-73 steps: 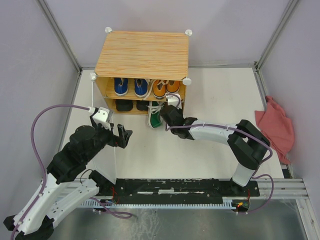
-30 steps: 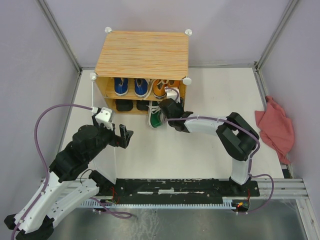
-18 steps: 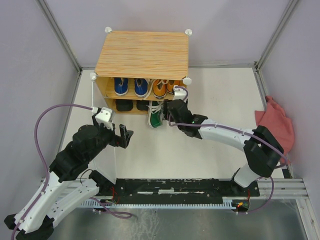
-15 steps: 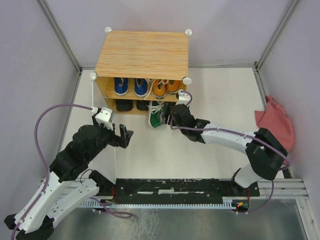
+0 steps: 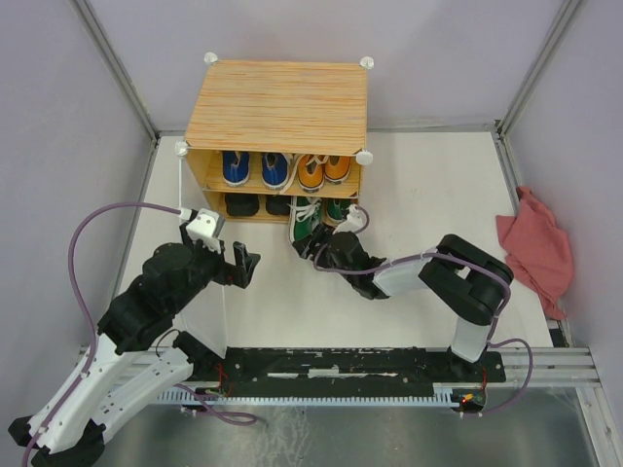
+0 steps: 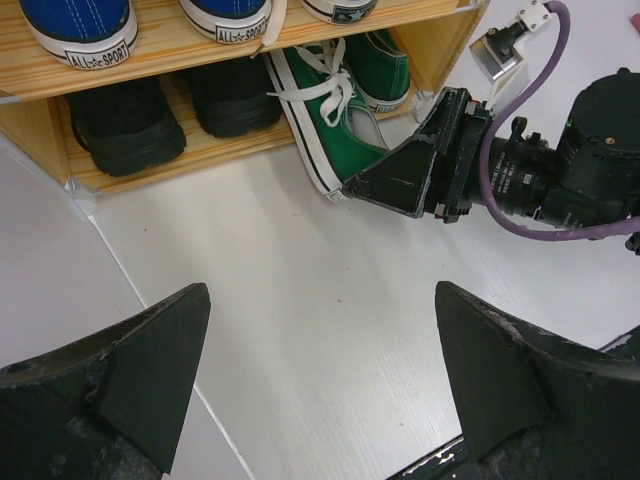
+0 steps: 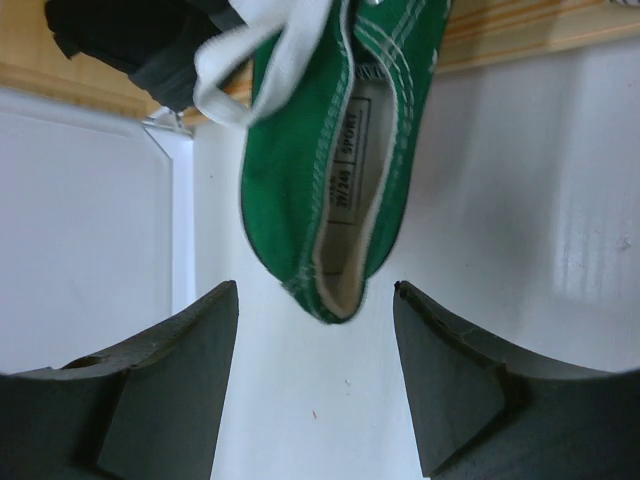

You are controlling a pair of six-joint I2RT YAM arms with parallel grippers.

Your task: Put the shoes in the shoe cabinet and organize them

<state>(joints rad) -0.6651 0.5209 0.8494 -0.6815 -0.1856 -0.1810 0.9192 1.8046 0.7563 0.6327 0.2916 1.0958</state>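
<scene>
Nearest me, toward the near left corner of the table (image 5: pixel 419 195), the left gripper (image 5: pixel 240 264) hangs with its jaws spread wide and nothing in them, well apart from the shoes. Further in, the right gripper (image 7: pixel 315 295) is low over the table with its jaws also wide, one on each side of the heel of a green shoe (image 7: pixel 320 170). There is a gap on both sides, so it has hold of nothing yet.

That shoe lies slanted, toe in the mouth of the lower shelf and heel out on the table, its loose lace trailing toward the black boots (image 6: pixel 125 120). Its mate (image 6: pixel 385 70) sits on that shelf at the right end. Above are the blue shoes (image 5: pixel 253 168) and orange shoes (image 5: pixel 323 170), all in the cabinet (image 5: pixel 277 102) at the far edge.

I'd say the job is to seat this last shoe. The jaws should close squarely on the heel walls. Then the heel needs swinging round until the shoe lies parallel with its mate, and the shoe slid straight in. The slot between boots and mate looks narrow, and that lace could snag.
</scene>
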